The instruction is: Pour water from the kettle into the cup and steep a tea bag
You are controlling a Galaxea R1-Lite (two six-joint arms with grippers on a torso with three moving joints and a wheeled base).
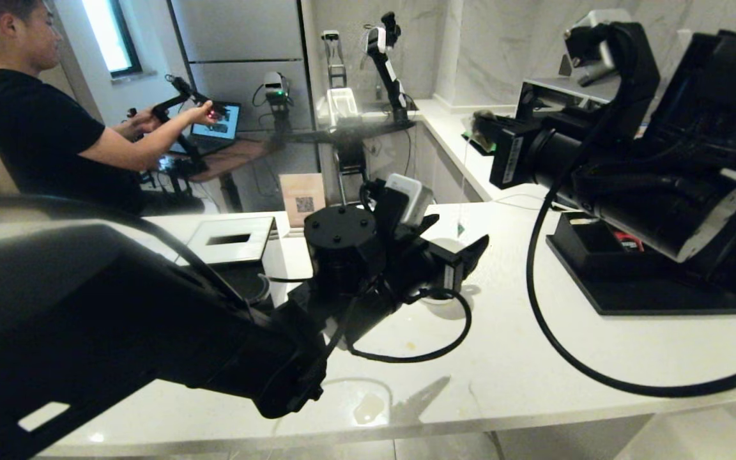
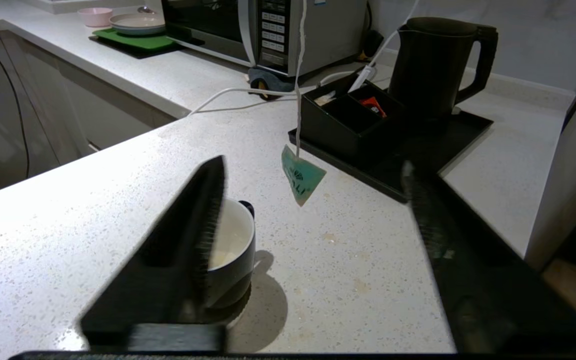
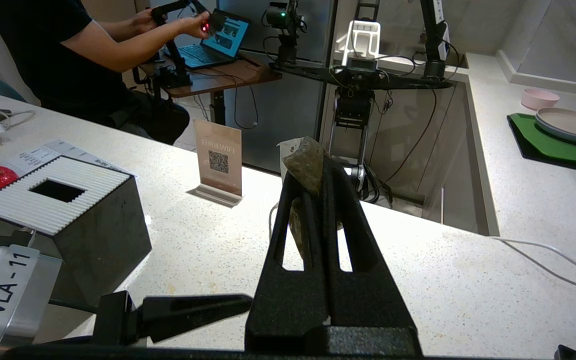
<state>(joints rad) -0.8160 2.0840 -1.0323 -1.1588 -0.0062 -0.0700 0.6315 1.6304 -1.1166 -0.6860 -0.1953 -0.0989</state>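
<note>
My right gripper [image 3: 318,167] is shut on the brownish tea bag [image 3: 304,161], held up above the white counter. A string runs down from it to a green paper tag [image 2: 302,175], which hangs free in the air. My left gripper [image 2: 313,165] is open low over the counter, and the tag hangs in the gap between its fingers without touching either. The black cup [image 2: 233,250] with a white inside stands on the counter, partly hidden behind one left finger [image 2: 193,240]. The tall black kettle [image 2: 433,65] stands upright on a black tray [image 2: 468,125], beyond the cup.
A black compartment box [image 2: 348,120] with sachets shares the tray. A microwave [image 2: 268,25] and a white cable [image 2: 228,92] lie behind. A black tissue box [image 3: 63,200] and a WiFi sign [image 3: 218,160] stand further along. A person [image 1: 36,128] sits at a desk at the back left.
</note>
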